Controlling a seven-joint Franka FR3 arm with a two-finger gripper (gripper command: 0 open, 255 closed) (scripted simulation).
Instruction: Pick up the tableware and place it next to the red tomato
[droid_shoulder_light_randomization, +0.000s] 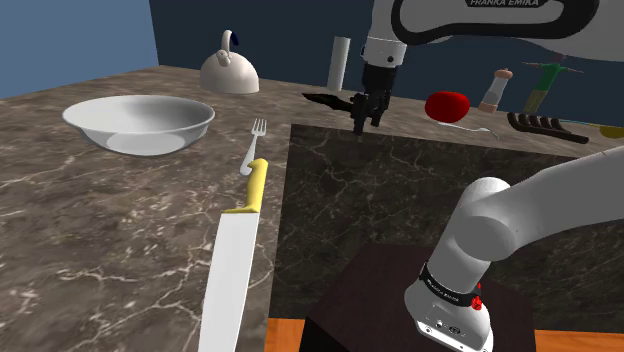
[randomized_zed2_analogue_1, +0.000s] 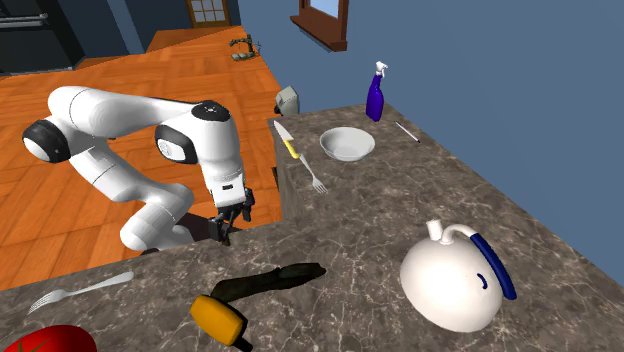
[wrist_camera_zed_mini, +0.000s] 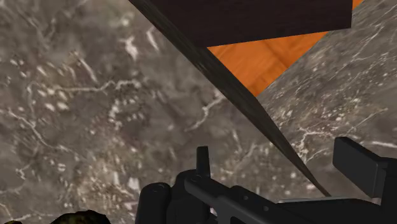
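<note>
My black gripper (droid_shoulder_light_randomization: 362, 122) is spread and empty. The thin silver fork (droid_shoulder_light_randomization: 252, 147) lies toward the shoulder view's left, its length running near to far.

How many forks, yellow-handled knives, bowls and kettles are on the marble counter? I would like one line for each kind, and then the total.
Forks: 2
Yellow-handled knives: 1
Bowls: 1
Kettles: 1
Total: 5
</note>
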